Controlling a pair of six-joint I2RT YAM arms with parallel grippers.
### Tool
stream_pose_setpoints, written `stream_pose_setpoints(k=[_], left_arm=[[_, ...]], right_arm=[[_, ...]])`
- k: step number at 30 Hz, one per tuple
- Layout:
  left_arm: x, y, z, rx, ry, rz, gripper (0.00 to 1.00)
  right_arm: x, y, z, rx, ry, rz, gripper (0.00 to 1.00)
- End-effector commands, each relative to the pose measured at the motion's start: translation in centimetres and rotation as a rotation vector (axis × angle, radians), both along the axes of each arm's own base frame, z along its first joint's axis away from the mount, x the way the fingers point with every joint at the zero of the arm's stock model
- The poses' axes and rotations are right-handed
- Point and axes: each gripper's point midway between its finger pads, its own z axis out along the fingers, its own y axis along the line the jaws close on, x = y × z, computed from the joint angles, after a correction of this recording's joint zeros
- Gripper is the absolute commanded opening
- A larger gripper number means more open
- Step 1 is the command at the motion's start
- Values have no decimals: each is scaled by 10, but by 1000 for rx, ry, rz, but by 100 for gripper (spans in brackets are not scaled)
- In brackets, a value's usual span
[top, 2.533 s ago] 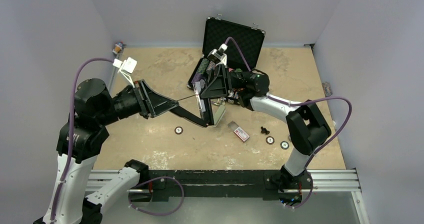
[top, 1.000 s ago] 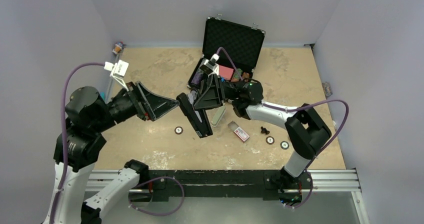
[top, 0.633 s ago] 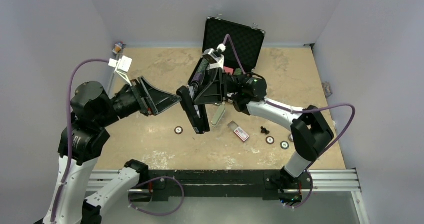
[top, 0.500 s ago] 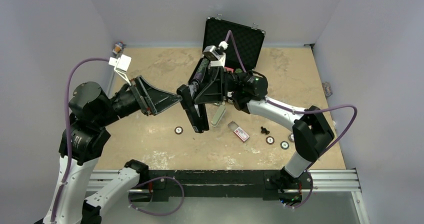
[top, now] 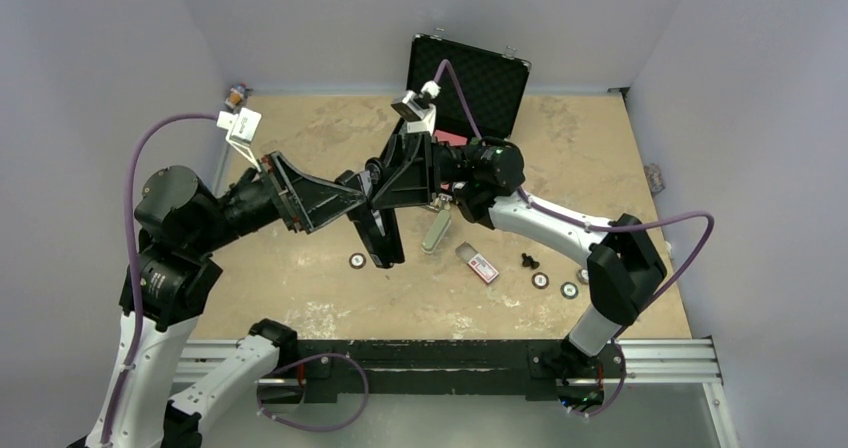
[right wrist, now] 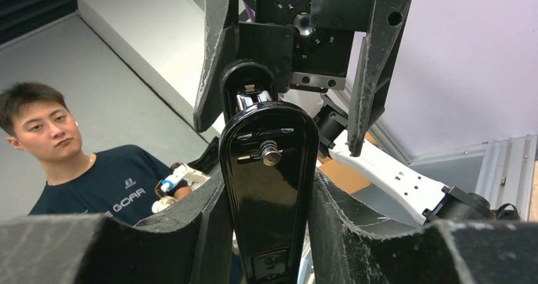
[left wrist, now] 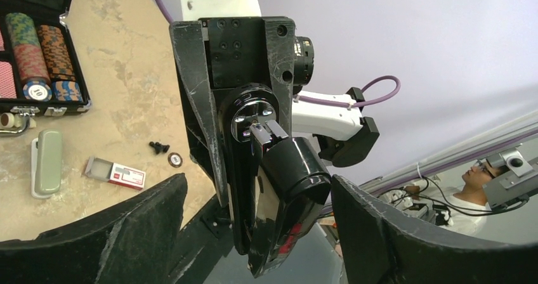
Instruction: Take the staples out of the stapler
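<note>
Top view: the slim black desk stapler with silver metal bits [top: 379, 236] is held off the tan tabletop [top: 300, 298], over its middle, tilted, with the lower end pointing toward the near edge. The right gripper [top: 377, 194] grasps its upper end. The left gripper [top: 353, 190] sits just beside it on the left; contact cannot be told here. An open black carry case [top: 468, 68] stands at the far edge. A grey-green oblong object [top: 436, 232] and a small red-and-white box [top: 481, 265] lie on the tabletop to the right of the stapler.

Left wrist view: the left fingers [left wrist: 127, 233] are spread wide, released. The stapler is seen end-on ahead of them, silver hardware at its top, pinched between the right arm's black fingers.

Right wrist view: the right fingers [right wrist: 209, 227] are clenched on both sides of the stapler — its glossy black face with a silver rivet is toward the camera. The left gripper is beyond, open, flanking the stapler's far end — touching or apart cannot be told.
</note>
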Motion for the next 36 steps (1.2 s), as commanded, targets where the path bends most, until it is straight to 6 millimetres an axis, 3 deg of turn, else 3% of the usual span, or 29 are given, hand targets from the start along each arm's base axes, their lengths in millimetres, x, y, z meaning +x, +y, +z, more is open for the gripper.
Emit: stream_pose_setpoints(k=[1,7,13,16,19,20,24,27,28,29,31,36], left_arm=[[1,-5,15,-27,-58,-34,84],[13,-9,6,12,-18,-23,61],[23,-13,5,23,-10,-15,53],[28,-15,1,32,10,-6,36],[32,-13,-2,37,25,22,5],[33,-12,-3,41,30,33,0],[40,-7,-10,68,71,87,0],[45,-4,-13,84,98,117,0],[46,-3,-14,90,105,125,0],[47,-2,-15,94,110,135,0],[48,-1,-16,103,117,148,0],[54,5,-22,144,141,186,0]], right_arm=[[-7,-10,48,110,-49,-48,0],[-10,-10,53,118,-57,-45,0],[-11,-8,55,108,-58,-47,0],[-13,-7,57,113,-60,-47,0],[-15,-8,57,111,-72,-47,0],[-16,-8,57,108,-77,-46,0],[-16,-7,48,77,-73,-36,1],[-15,-5,42,58,-61,-42,41],[-15,-5,40,54,-63,-47,67],[-14,-5,37,44,-64,-57,86],[-13,-5,33,28,-64,-69,96],[-12,-10,25,5,-59,-84,99]])
